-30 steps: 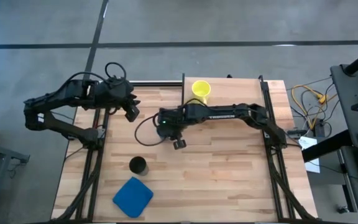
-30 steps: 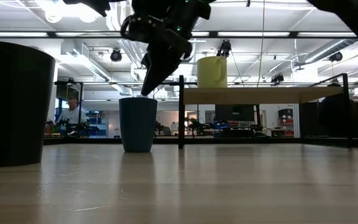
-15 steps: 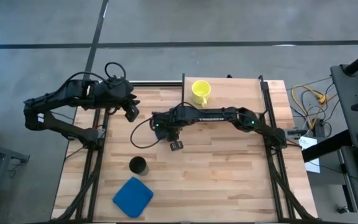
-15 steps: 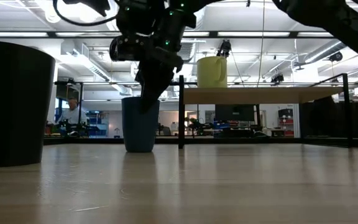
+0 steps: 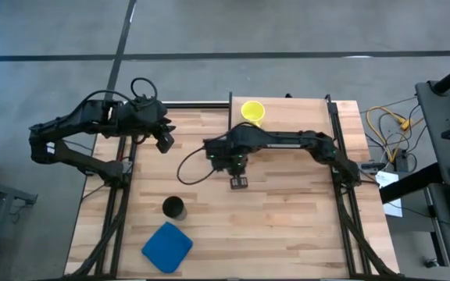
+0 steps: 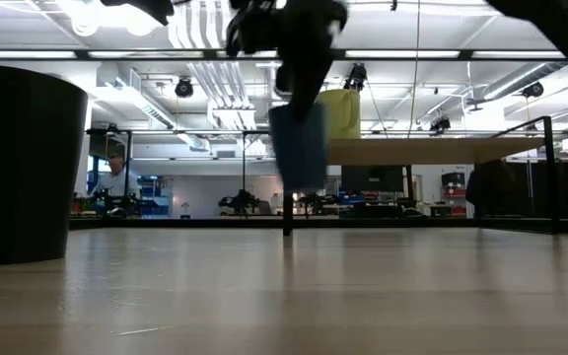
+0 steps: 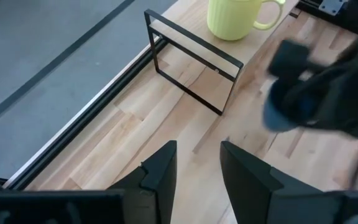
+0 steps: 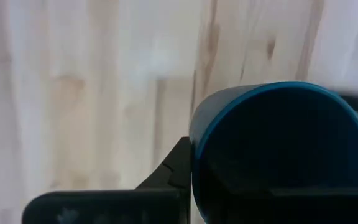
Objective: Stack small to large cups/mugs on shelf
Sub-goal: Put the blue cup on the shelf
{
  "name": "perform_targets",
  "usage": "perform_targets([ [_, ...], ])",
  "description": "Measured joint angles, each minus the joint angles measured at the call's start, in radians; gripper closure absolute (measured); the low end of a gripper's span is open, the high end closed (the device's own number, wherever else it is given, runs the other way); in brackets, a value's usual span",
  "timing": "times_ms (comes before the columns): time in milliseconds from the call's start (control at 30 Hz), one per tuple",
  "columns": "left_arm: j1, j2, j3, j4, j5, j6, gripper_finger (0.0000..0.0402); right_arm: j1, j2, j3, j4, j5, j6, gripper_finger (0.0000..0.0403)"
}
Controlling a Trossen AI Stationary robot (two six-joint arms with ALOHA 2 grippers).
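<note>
We note the right hand [image 5: 238, 173] near the centre of the tabletop [image 5: 287, 226], closed on the rim of the dark blue cup [image 6: 300, 148]. In the low view the cup hangs clear of the tabletop, blurred, in front of the shelf's dark upright edge. The right wrist view looks straight down into the cup [image 8: 281, 152], one finger [image 8: 176, 171] pressed against its outer wall.

We log the yellow mug [image 5: 252, 112] on the shelf [image 5: 303, 117] at about 12 o'clock on the tabletop, upright, near the shelf's left edge. The blue cup is just in front of the shelf, toward 6 o'clock from the mug, not touching it.

The black cup [image 5: 173, 208] stands upright at about 8 o'clock, well apart from the others. The flat blue cloth [image 5: 167, 247] lies just beside it toward 6 o'clock.

The left hand [image 5: 165, 140] hangs at about 10 o'clock over the tabletop's left part, fingers [image 7: 160, 174] spread with nothing between them. Its wrist view shows the mug [image 7: 235, 17] and the shelf frame [image 7: 191, 68] ahead.

A person [image 6: 116, 177] shows far off in the room behind.
</note>
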Motion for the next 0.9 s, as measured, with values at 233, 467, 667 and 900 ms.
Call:
perform_targets([
  [233,0.0,0.0,0.0,0.0,0.0,-0.005,0.0292,0.038,-0.169,-0.008,-0.086,0.016,0.208,0.0394],
  [467,0.0,-0.001,0.0,0.001,0.003,-0.006,0.0292,0.038,-0.328,-0.148,-0.096,0.098,0.356,0.0394],
  [667,0.0,-0.006,0.005,0.002,0.005,-0.006,0.0292,0.037,-0.484,-0.369,-0.1,0.134,0.457,0.0394],
  [900,0.0,-0.005,0.006,0.002,0.005,-0.006,0.0292,-0.06,-0.623,-0.51,-0.099,0.241,0.478,0.0394],
])
